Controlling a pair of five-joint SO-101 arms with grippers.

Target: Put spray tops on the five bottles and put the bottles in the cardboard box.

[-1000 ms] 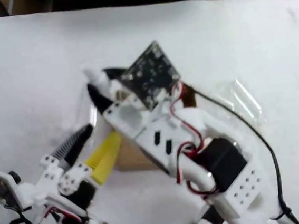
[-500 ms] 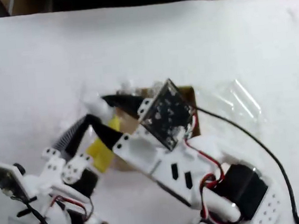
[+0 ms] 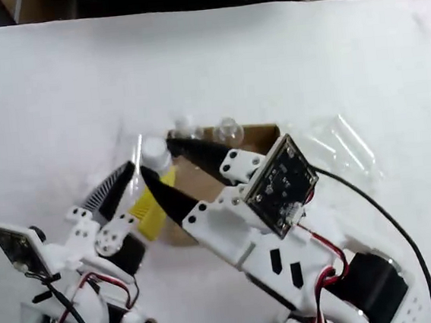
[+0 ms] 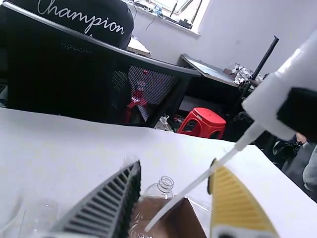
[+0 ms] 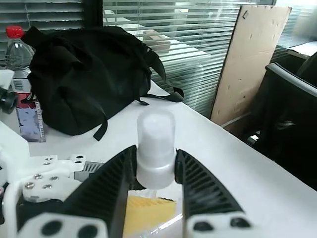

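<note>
The right gripper [image 5: 155,155] has its black jaws clamped on the white cap of a spray top [image 5: 155,131], which it holds upright. In the high view this sits left of the frame's centre, at the left end of the cardboard box [image 3: 265,134]. The top's thin white tube [image 4: 198,182] slants down between the left gripper's [image 4: 174,172] fingers, one grey and ribbed, the other yellow. These stand apart, closed on nothing. Just past them a clear, open-necked bottle [image 4: 165,184] stands at the box's far rim, but whether it is inside or just behind cannot be told. The high view shows two such necks along the box's upper edge.

The right arm's white body and its circuit board [image 3: 282,184] cover the lower right part of the box. Clear plastic bottles lie on the white table [image 3: 55,85] right of the box, and a black cable [image 3: 393,224] curves through the lower right.

On the table, the right wrist view shows a black bag [image 5: 89,74] and a red-capped drink bottle [image 5: 17,54] with a label too small to read, and beyond the table a cardboard sheet [image 5: 252,59] leaning on window blinds. The left wrist view shows a black mesh chair [image 4: 74,74], white script lettering on dark cloth above it, and a red stool [image 4: 205,121].
</note>
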